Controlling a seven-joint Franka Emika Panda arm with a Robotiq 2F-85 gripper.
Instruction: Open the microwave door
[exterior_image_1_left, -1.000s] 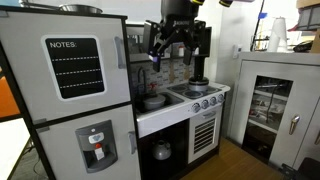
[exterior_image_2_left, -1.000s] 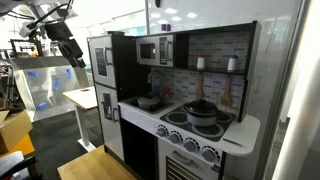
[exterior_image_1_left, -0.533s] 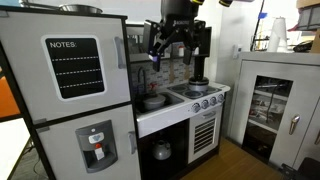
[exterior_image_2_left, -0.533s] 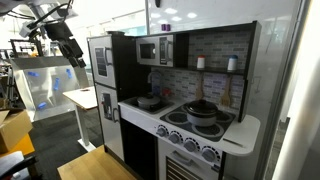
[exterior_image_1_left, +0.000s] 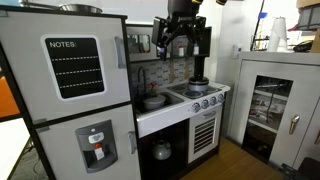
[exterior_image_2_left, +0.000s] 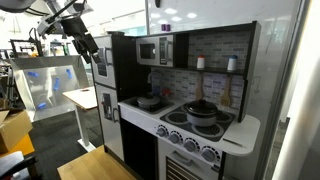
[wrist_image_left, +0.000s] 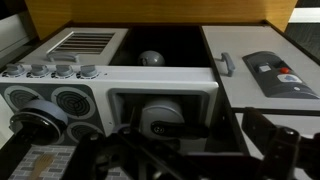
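The microwave door is a small white-framed door with a dark window, set high in the toy kitchen, and it is closed. It also shows at a steep angle in an exterior view. My gripper hangs in the air in front of the upper kitchen, level with the microwave, with its fingers apart and empty. In an exterior view it is well off from the door, out before the fridge. In the wrist view the dark fingers are blurred at the bottom, and the microwave door is not seen.
A tall white fridge with a notes board stands beside the microwave. Below are the sink with a pan, the stove with a pot and the oven with a grille. A white cabinet stands to one side.
The gripper has moved up a little and closer to the kitchen front, toward the microwave level. The microwave door has not moved.
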